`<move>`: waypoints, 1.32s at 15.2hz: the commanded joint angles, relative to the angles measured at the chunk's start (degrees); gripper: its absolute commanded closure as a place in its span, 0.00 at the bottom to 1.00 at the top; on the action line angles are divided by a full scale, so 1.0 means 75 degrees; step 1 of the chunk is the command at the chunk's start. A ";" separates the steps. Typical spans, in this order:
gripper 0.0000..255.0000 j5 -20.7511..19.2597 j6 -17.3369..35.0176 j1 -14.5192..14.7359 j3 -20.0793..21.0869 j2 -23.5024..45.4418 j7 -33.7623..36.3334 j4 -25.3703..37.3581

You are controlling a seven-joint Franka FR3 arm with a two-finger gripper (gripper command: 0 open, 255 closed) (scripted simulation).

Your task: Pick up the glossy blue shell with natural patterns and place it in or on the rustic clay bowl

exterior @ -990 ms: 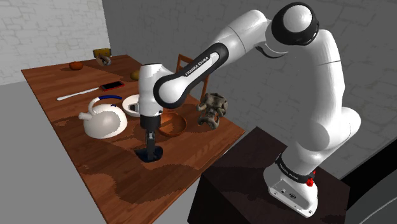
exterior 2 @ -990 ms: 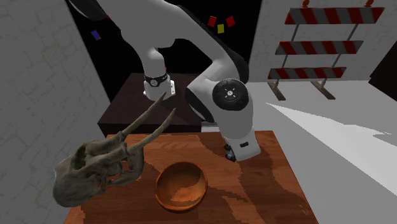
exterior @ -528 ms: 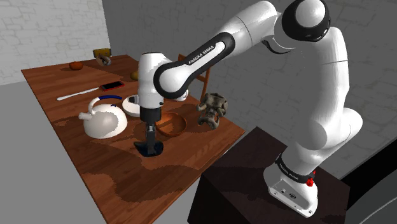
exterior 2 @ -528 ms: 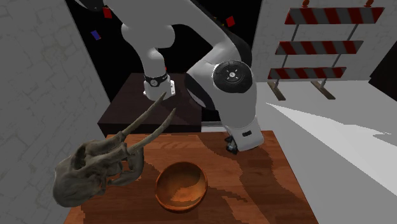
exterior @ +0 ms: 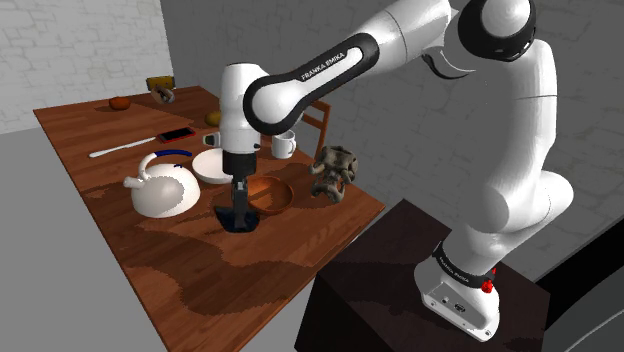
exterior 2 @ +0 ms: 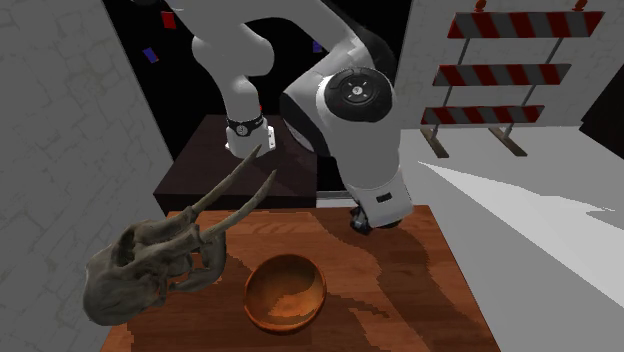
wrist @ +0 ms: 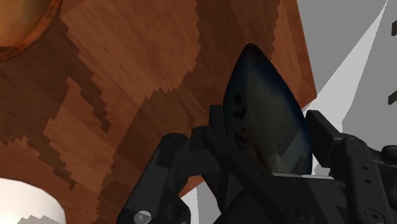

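A dark blue pointed shell (wrist: 267,118) is clasped between my black fingers (wrist: 191,153), and the gripper (wrist: 267,141) is shut on it. In the shoulder view the gripper (exterior: 238,208) holds the shell (exterior: 238,222) just above the wooden table (exterior: 200,270), right beside the brown clay bowl (exterior: 272,196) on that view's left. In the second exterior view the bowl (exterior 2: 286,292) stands upright with nothing in it, in front of the gripper (exterior 2: 358,225). The bowl's rim (wrist: 19,32) also shows in the wrist view, away from the shell.
A white kettle (exterior: 165,188), a white dish (exterior: 213,166) and a mug (exterior: 283,146) stand close behind the gripper. A horned animal skull (exterior 2: 150,265) sits beside the bowl. A phone (exterior: 177,133) and a knife (exterior: 125,149) lie farther back. The table edge is near.
The arm has lifted the shell off the table, nearly straight up. The upper arm has swung up. The bowl and skull have not moved.
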 commanded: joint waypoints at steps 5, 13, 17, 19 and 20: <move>1.00 -0.0060 -0.0570 -0.0810 -0.0124 0.0004 -0.0864 0.0275; 1.00 -0.0329 -0.1447 -0.1519 -0.0546 0.0285 -0.1933 0.1100; 1.00 -0.0493 -0.1699 -0.1619 -0.0772 0.0509 -0.2252 0.1483; 1.00 -0.0575 -0.1558 -0.1558 -0.0861 0.0625 -0.2245 0.1441; 1.00 -0.0616 -0.1488 -0.1527 -0.0906 0.0683 -0.2241 0.1422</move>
